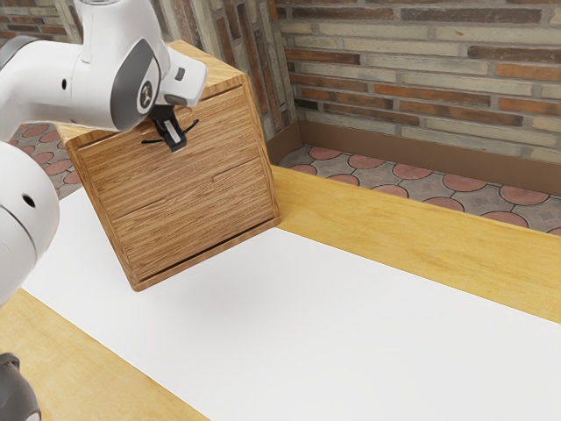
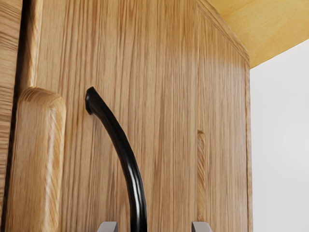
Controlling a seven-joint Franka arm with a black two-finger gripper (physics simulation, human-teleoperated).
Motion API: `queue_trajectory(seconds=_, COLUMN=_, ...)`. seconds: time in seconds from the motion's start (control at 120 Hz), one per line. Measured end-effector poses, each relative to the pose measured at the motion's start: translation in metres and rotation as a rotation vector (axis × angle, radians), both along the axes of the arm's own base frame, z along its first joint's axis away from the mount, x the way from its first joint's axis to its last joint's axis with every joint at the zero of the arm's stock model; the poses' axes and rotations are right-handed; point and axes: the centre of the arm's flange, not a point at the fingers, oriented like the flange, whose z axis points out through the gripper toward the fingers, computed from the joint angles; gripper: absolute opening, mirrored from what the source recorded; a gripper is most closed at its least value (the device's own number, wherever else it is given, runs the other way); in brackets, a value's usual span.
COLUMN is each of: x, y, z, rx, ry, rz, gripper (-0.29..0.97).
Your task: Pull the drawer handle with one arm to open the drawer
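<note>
White mat [image 1: 307,333] covers the near tabletop [image 1: 456,254]. Further back, on the exterior view's left: oak-grain drawer cabinet [image 1: 193,210], seams across its front, sitting skewed to the tabletop edge. Drawer handle [image 2: 123,150] is a thin black curved bar on the upper front. Claw [image 1: 175,136] is at the handle, released: fingertips [image 2: 107,226] straddle the bar with gaps on both sides. Brick wall [image 1: 421,79] behind.

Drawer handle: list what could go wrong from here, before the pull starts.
1. The drawer handle is a thin curved bar, lying nearer one of the jaws than the other; an uneven close might let it slip.
2. The cabinet seems to rest loose on the table, so the pull may drag the whole cabinet rather than open the drawer.
</note>
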Motion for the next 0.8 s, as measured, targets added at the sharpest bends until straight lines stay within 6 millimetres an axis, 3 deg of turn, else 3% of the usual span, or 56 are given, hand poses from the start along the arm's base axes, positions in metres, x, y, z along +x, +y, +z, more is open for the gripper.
queue_trajectory(seconds=0.8, x=0.005, y=-0.018, z=-0.008, rx=-0.013, ry=0.007, rz=0.007, gripper=0.03)
